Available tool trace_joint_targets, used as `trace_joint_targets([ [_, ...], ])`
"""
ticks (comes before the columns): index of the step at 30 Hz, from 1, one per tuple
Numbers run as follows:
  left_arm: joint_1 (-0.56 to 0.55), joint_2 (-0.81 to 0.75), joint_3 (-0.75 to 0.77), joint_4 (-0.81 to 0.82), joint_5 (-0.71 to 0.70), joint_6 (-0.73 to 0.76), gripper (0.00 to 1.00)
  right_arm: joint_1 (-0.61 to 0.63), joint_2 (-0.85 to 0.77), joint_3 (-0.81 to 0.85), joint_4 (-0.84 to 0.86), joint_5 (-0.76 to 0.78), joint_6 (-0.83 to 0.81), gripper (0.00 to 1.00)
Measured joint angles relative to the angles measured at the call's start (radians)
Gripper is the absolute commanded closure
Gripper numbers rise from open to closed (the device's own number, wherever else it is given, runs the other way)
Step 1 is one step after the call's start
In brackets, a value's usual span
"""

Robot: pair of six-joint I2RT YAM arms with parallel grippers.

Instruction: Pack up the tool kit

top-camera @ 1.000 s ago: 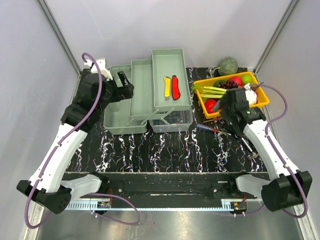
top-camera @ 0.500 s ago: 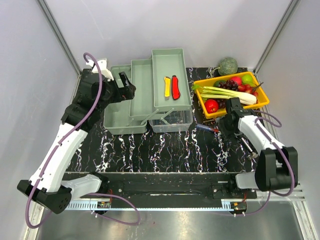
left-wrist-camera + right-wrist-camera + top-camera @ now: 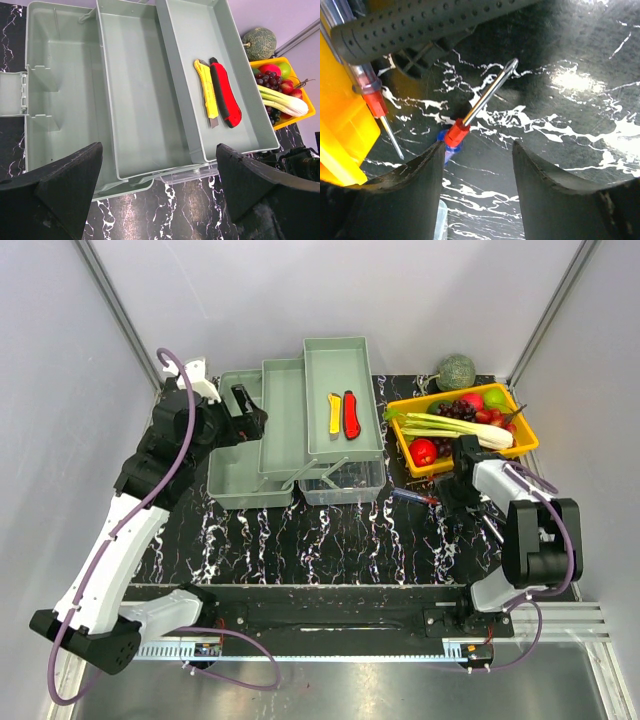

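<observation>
The open pale grey-green toolbox (image 3: 285,430) (image 3: 135,90) has its tiered trays folded out. A yellow utility knife (image 3: 334,415) (image 3: 206,95) and a red one (image 3: 351,413) (image 3: 225,92) lie in the top tray. My left gripper (image 3: 248,405) (image 3: 159,150) hovers open above the box's left tray, holding nothing. My right gripper (image 3: 450,502) (image 3: 477,150) is low over the table, jaws apart. A blue-handled screwdriver (image 3: 415,497) (image 3: 487,95) lies on the table, its handle against the left finger. Just behind are a second screwdriver (image 3: 370,95) and the hammer's black handle (image 3: 430,20).
An orange-yellow tray (image 3: 525,445) of fruit and vegetables stands at the back right, close to my right gripper. A green melon (image 3: 456,370) sits behind it. The hammer (image 3: 497,538) lies along the right arm's forearm. Grey walls close in both sides.
My right arm has swung down from over the orange tray to the table beside the screwdriver, and its jaws have narrowed. The left arm has barely shifted.
</observation>
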Motion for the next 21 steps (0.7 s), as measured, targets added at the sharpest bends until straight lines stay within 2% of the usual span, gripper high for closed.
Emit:
trace_joint_targets([
  [7,0.002,-0.001,0.0,-0.007,0.0,0.0,0.01,-0.021,0.093,0.031,0.023,0.006,0.011,0.44],
  [9,0.003,-0.001,0.0,-0.016,0.001,0.0,0.01,-0.022,0.124,0.045,0.029,0.005,0.012,0.67],
  [11,0.003,-0.001,0.0,-0.027,0.009,0.002,0.01,-0.022,0.159,0.069,0.027,0.005,0.004,0.76],
  [14,0.003,-0.002,0.0,-0.028,0.038,0.014,0.01,-0.023,0.187,0.107,0.012,0.007,-0.014,0.81],
  [18,0.003,-0.031,-0.043,-0.003,0.096,0.04,0.01,-0.024,0.188,0.11,0.0,0.029,-0.032,1.0],
  [21,0.003,-0.097,-0.158,0.04,0.155,0.057,0.01,-0.024,0.14,0.058,0.031,0.055,-0.058,1.0],
])
